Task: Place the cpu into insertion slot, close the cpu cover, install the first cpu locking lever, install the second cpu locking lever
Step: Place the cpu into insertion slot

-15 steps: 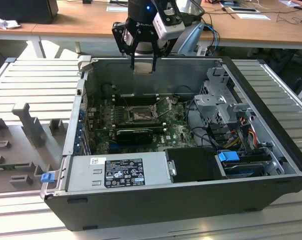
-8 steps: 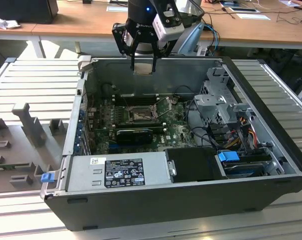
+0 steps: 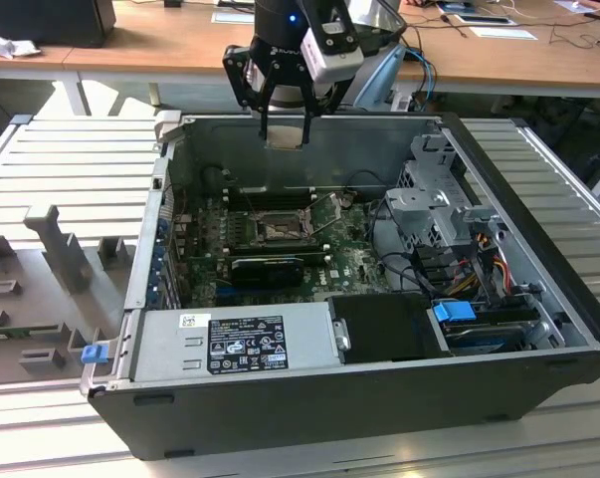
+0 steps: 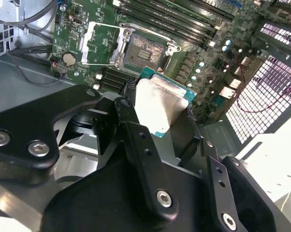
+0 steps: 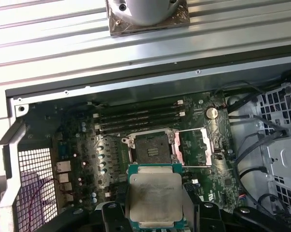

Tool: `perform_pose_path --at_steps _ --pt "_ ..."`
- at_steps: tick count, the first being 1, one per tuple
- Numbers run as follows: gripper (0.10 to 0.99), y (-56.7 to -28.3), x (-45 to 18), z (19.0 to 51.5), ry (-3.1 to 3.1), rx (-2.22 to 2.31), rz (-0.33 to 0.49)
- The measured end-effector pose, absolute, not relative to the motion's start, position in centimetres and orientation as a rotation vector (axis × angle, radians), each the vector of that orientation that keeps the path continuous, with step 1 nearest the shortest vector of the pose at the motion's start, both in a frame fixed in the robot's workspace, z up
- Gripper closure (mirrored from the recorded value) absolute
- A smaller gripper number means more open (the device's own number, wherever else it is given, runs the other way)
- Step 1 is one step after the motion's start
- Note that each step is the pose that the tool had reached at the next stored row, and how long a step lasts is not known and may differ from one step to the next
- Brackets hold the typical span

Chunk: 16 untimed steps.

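While the arm hangs above the far wall of the open computer case [image 3: 280, 418], the gripper [image 3: 285, 131] is clenched on the cpu [image 3: 284, 138], one black finger against each of two opposite edges. In both wrist views the chip sits flat between the fingers [image 4: 131, 128], its pale silver-grey top showing and a thin green edge around it. It is up in the air, well apart from the board, touching nothing but the fingers.

The insertion slot [image 5: 152, 149] lies below on the green circuit board [image 5: 82, 145], a dark square with a metal rim, and nothing sits in it. The cpu cover [image 5: 196, 147] is swung open on its hinge and lies over to one side of the slot, so its square window shows board through it and not the socket. In the exterior view that side is the exterior view's right. The long black memory slots [image 5: 135, 118] run along the far side of the socket, towards the case wall under the arm, and a round coin battery [image 5: 211, 113] sits just beyond the open cover.

In the exterior view a grey power supply [image 3: 235, 339] fills the near edge of the case, and a metal drive cage [image 3: 434, 199] with bundled cables stands at the exterior view's right. The case rests on a slatted metal table [image 3: 71, 159].
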<state>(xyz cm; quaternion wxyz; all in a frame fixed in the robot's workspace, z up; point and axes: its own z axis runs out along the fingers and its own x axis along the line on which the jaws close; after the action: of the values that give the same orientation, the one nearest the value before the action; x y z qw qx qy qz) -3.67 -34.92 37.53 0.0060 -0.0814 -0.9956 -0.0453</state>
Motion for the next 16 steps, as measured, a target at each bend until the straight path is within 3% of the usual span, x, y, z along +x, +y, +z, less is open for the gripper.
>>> perform_pose_path --at_steps 16 --pt "0.557 -34.92 -3.67 37.53 -3.11 -0.342 -0.142"
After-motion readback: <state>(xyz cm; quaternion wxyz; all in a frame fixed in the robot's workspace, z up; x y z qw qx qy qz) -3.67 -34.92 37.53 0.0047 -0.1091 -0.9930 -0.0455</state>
